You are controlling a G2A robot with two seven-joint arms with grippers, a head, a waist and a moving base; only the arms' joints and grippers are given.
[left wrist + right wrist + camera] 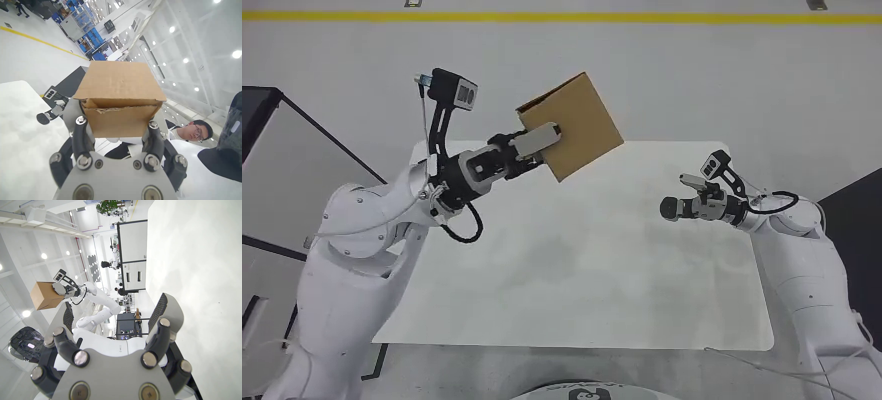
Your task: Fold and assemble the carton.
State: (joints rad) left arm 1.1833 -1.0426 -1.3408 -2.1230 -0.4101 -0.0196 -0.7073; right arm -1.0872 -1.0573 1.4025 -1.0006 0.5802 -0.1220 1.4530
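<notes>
1. White table (592,290) on grey floor (742,80), one yellow line (562,16) across the far side.
2. Left arm (477,165) bent at the elbow, forearm raised toward the table's far edge. The left gripper (545,140) is clamped on the carton (577,118), one finger on each of two opposite sides.
3. Carton: brown cardboard, box-shaped, held off the table and tilted, over the far edge near its middle.
4. Right arm (772,215) reaches inward over the table's right side, well apart from the carton. The right gripper (670,208) has its fingers spread with nothing between them.
5. Count: one carton, two grippers, one table.
</notes>
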